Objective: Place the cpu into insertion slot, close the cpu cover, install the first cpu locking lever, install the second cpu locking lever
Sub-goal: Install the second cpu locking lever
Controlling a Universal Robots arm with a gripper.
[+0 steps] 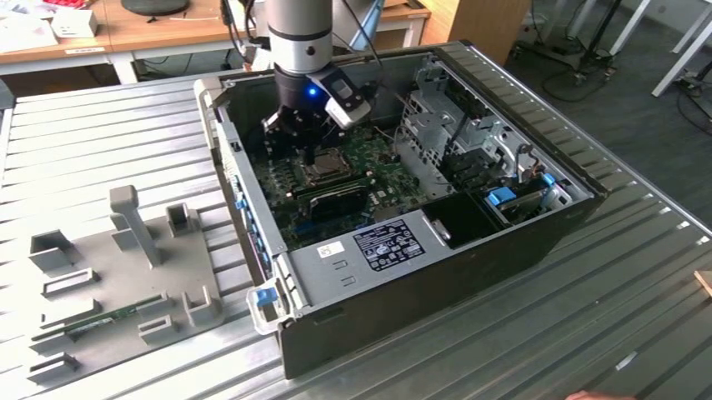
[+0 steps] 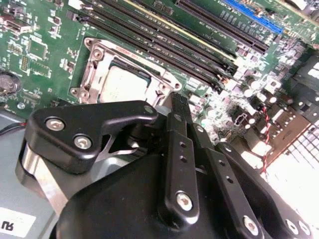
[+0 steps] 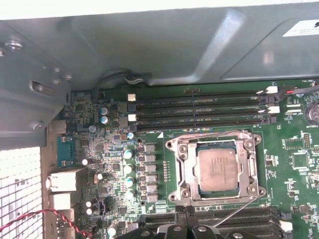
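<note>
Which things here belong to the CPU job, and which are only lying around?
Belonging to the job:
- cpu, seated in the insertion slot
- cpu cover, lying down around the chip
- thin locking lever beside the socket
- gripper, over the socket's edge

Just lying about:
- memory sticks
- grey fixture plate on the table
- red and black wires

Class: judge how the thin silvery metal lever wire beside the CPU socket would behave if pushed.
The thin silvery lever wire looks slender and long, so it probably flexes and springs rather than staying rigid. Its smooth, narrow metal likely slips off a pad. It seems light, lying by the square silvery cpu cover.
</note>
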